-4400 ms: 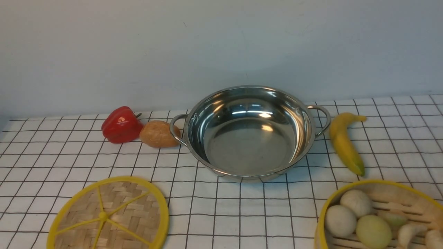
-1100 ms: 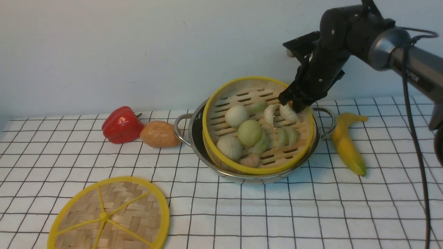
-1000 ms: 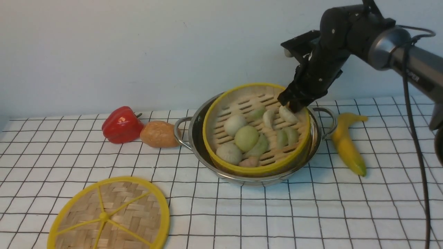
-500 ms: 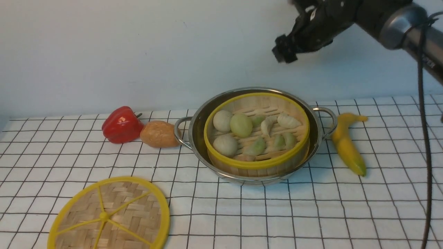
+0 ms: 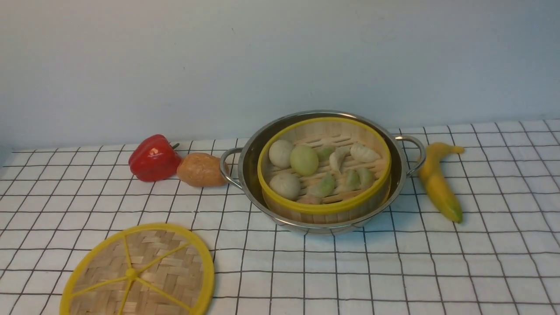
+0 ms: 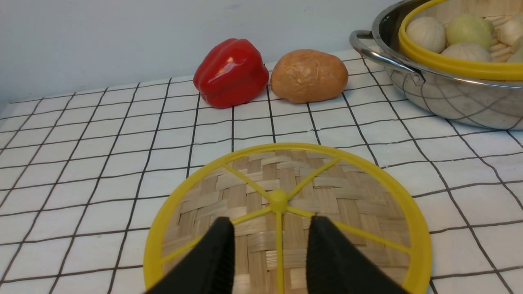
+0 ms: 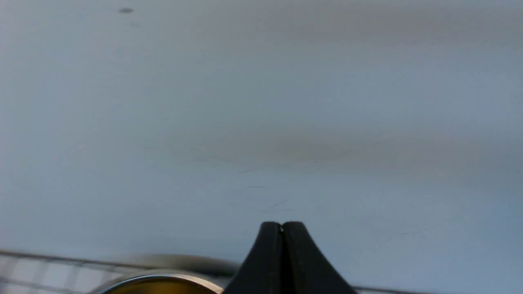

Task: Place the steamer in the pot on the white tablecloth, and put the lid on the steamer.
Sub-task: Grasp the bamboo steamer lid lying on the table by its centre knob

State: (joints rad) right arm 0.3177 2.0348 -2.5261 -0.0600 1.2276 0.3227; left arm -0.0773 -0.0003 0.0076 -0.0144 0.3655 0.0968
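The steamer (image 5: 324,209) sits level inside the pot (image 5: 250,168), right of centre in the front view, toward the back of the white tablecloth (image 5: 393,271). Its yellow rim stands a little above the pot's steel rim, and a gap of bare metal shows around it, widest on the left. Buns and dumplings (image 5: 304,159) lie on its slatted floor, uncovered.

The lid (image 5: 175,280) lies flat on the cloth in the lower left corner of the front view, well apart from the pot and partly cut off by the frame edge.

A red pepper (image 5: 153,158) and a brown potato (image 5: 201,169) sit side by side left of the pot, the potato just beside the left handle. A banana (image 5: 437,183) lies just beside the right handle.

Neither arm shows in the front view. In the left wrist view the left gripper (image 6: 269,228) is over the lid, its black fingers (image 6: 220,253) apart on either side of one yellow spoke near the centre knob; whether they touch the weave cannot be told. In the right wrist view the right gripper (image 7: 281,228) has its tips pressed together with nothing between them, facing the pale wall (image 7: 261,102).
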